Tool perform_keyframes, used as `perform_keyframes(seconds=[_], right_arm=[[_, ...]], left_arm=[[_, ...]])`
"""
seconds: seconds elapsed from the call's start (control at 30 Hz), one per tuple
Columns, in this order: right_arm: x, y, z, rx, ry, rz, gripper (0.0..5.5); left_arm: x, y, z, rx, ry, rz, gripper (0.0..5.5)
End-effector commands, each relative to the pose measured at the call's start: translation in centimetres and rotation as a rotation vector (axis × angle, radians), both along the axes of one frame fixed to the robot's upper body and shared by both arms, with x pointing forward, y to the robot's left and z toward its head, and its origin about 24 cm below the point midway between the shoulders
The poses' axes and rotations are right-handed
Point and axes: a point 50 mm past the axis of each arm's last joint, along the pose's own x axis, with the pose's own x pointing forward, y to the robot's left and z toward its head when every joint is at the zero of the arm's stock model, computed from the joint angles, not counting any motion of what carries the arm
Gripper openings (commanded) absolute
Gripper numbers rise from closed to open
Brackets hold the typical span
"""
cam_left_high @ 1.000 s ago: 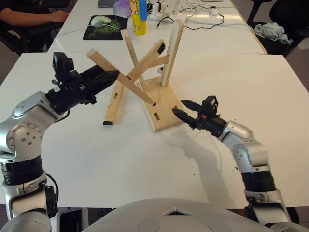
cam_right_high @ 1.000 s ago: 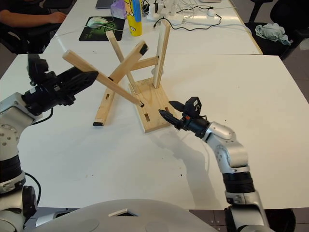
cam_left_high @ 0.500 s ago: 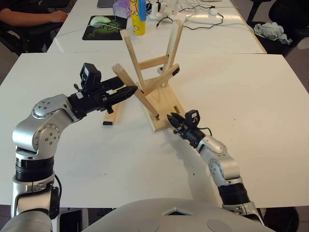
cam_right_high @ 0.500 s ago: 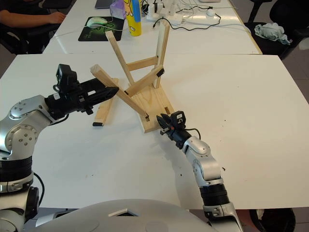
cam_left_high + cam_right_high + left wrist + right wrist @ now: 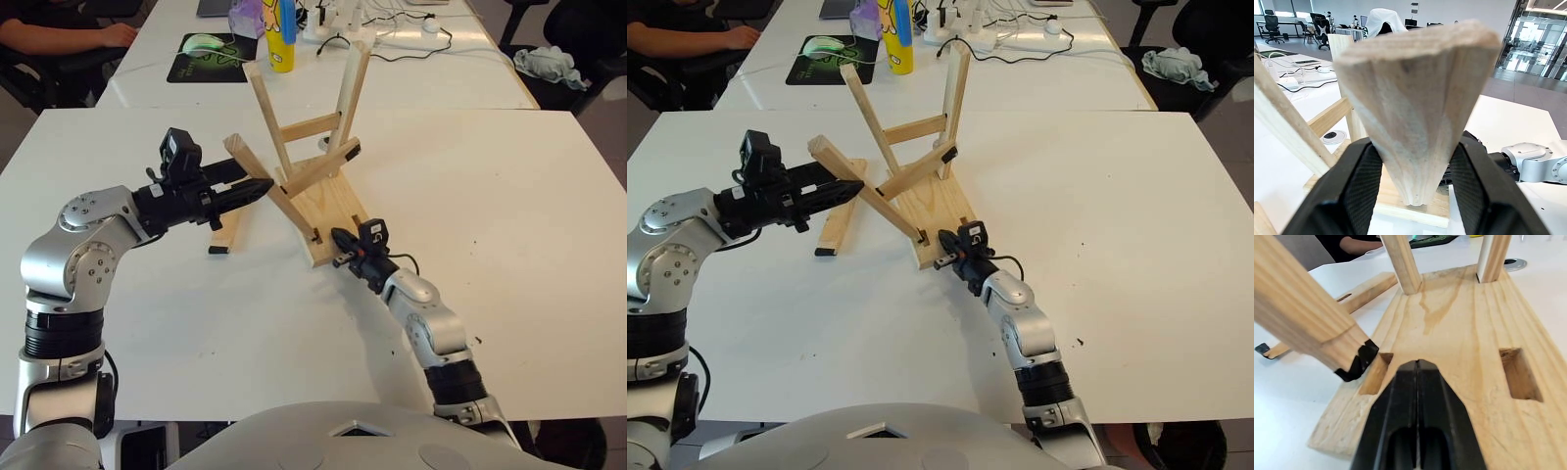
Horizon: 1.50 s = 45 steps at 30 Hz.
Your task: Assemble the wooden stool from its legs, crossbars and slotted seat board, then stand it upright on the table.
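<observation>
left claw (image 5: 1416, 143) clamped on leg (image 5: 1418, 93), frame centre | seat board (image 5: 1391, 200) behind leg tip | right arm (image 5: 1530, 164) beyond board

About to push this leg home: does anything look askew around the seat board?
Yes. The leg held in the left gripper leans steeply, and its black-tipped end rests at the edge of the near left slot in the seat board, not inside it. The right gripper, jaws shut, sits at the board's near end.
</observation>
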Motion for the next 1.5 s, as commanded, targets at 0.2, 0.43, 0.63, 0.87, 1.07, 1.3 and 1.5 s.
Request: perform_keyframes(seconds=[0.2,0.43,0.63,0.87,1.07,1.3,1.5], right_arm=[[-2.3,-1.3,-4.5,-0.134,0.272,-0.032,0.00],[-2.5,-1.3,-4.7,-0.151,0.296,-0.023,0.00],[-2.6,-1.2,-4.8,-0.164,0.312,-0.010,0.00],[-2.4,-0.9,-4.7,-0.183,0.304,0.023,0.00],[-2.7,-0.7,-4.8,-0.196,0.304,0.052,0.00],[-2.6,-0.5,-4.9,-0.189,0.319,0.051,0.00],[-2.9,-0.5,-5.3,-0.216,0.338,0.063,0.00]], left_arm=[[0.2,-0.8,-0.4,0.107,-0.042,-0.024,2.03],[1.0,-0.2,-0.5,0.181,-0.063,-0.010,2.03],[0.7,-2.8,-1.1,0.236,-0.070,-0.107,2.03],[-1.7,-4.6,-4.9,0.265,0.035,-0.144,2.03],[-1.9,-2.1,-8.4,0.394,0.130,-0.073,2.03],[1.0,-2.3,-7.9,0.361,0.152,-0.056,2.03],[-0.1,-2.5,-10.3,0.483,0.236,-0.182,2.03]])
